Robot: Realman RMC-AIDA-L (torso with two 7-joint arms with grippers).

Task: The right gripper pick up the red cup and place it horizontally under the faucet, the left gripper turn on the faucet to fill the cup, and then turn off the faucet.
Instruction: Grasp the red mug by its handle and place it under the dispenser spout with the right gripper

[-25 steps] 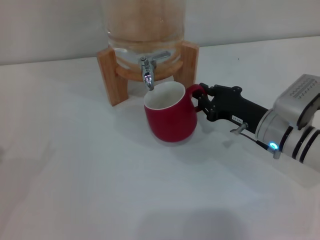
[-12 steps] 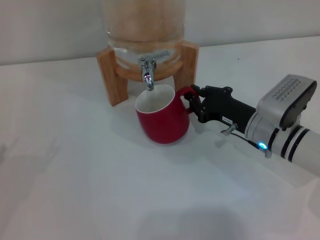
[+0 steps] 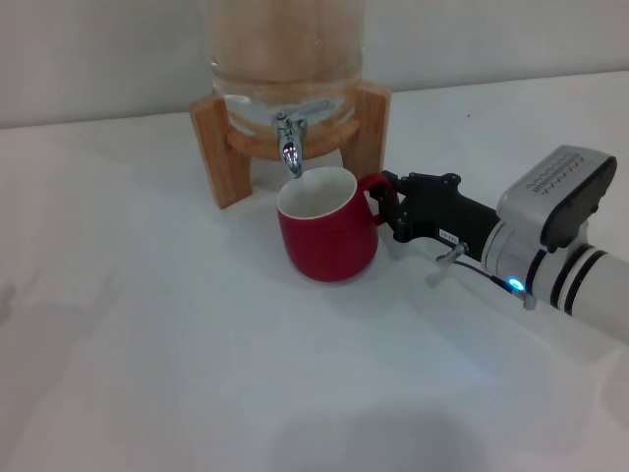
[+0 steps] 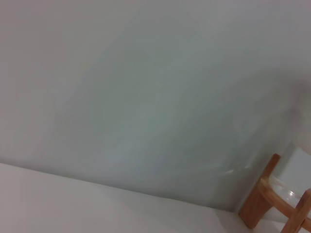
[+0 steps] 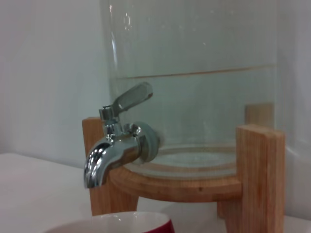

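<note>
— Which step is this?
— The placing. The right gripper (image 3: 381,206) has its fingers clenched on the handle of the red cup (image 3: 327,237), which is held slightly tilted near the table's far edge, just in front of the wooden stand (image 3: 218,147). The faucet (image 3: 289,141) hangs over the cup's far-left rim.
— Is it under the spout?
— Roughly, I judge; the right wrist view shows the spout above the cup's rim, a little off to one side. A small nudge may centre it.
— And then?
— The right gripper needs to let go, or steady the cup, while the left gripper reaches the lever. The left gripper isn't visible anywhere.
</note>
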